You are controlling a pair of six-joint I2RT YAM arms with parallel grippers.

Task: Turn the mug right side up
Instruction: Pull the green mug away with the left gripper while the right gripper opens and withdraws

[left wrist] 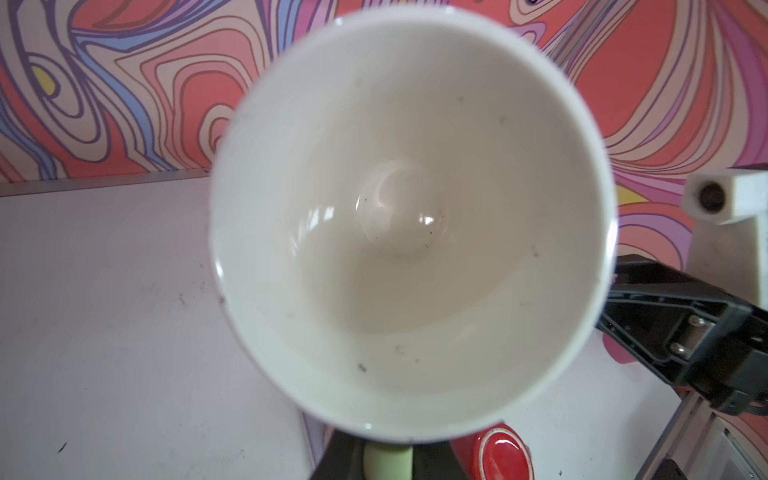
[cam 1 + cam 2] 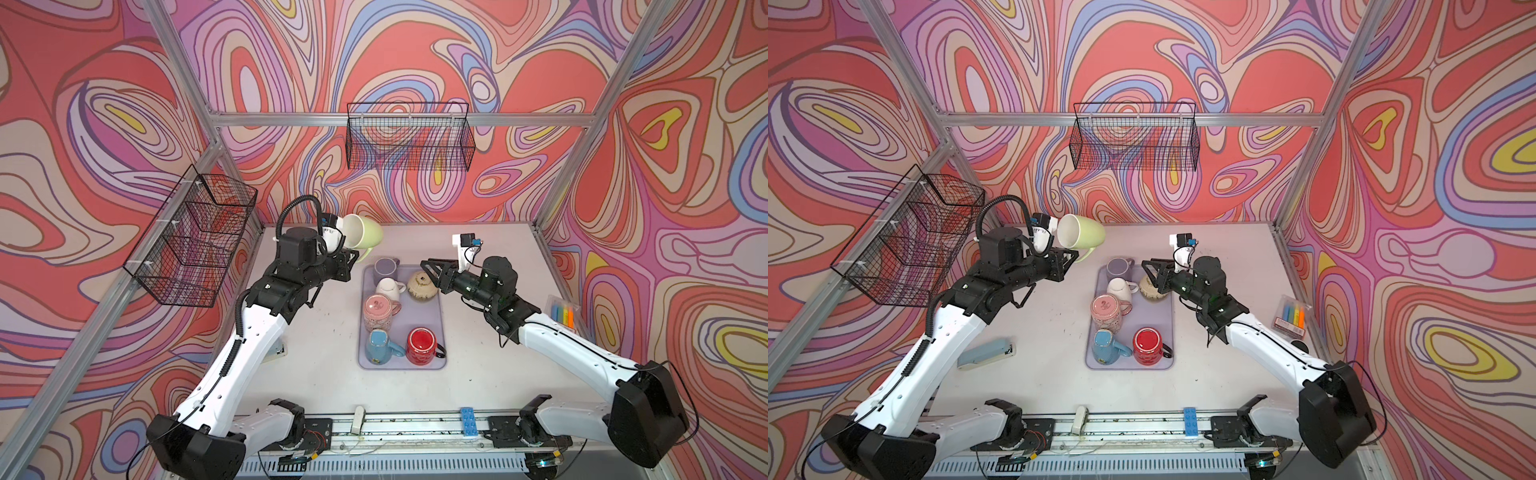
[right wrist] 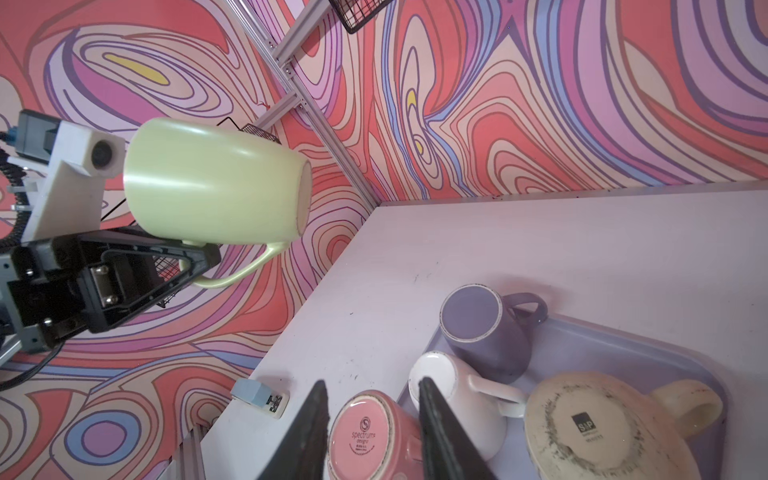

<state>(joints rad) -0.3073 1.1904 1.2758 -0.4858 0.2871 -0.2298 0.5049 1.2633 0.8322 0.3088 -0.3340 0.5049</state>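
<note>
Left of centre in a top view, green mug (image 2: 365,232) lies sideways aloft, mouth facing frame-left, handle (image 2: 368,253) below clamped by left gripper (image 2: 352,258); right gripper (image 2: 428,269) part-open, empty.

pale green mug (image 2: 370,232) white inside, lilac tray (image 2: 428,320), red mug (image 2: 420,345), pink mug (image 2: 378,309), blue mug (image 2: 379,345), swirled coral-purple walls (image 2: 415,50)

place: robot test cell in a lab, not a home
frame: aluminium extrusion posts (image 2: 181,62) are running up the upper left and upper right, boxing in a white tabletop (image 2: 316,353)
walls: a swirl-printed backdrop (image 2: 415,50) is covering all three sides
rig: two robot arms (image 2: 253,332) are sitting on a rail (image 2: 415,422) along the bottom edge
props: wire baskets (image 2: 409,137) are hanging upper centre and left; a tray (image 2: 428,316) of mugs (image 2: 422,345) is lying centre
</note>
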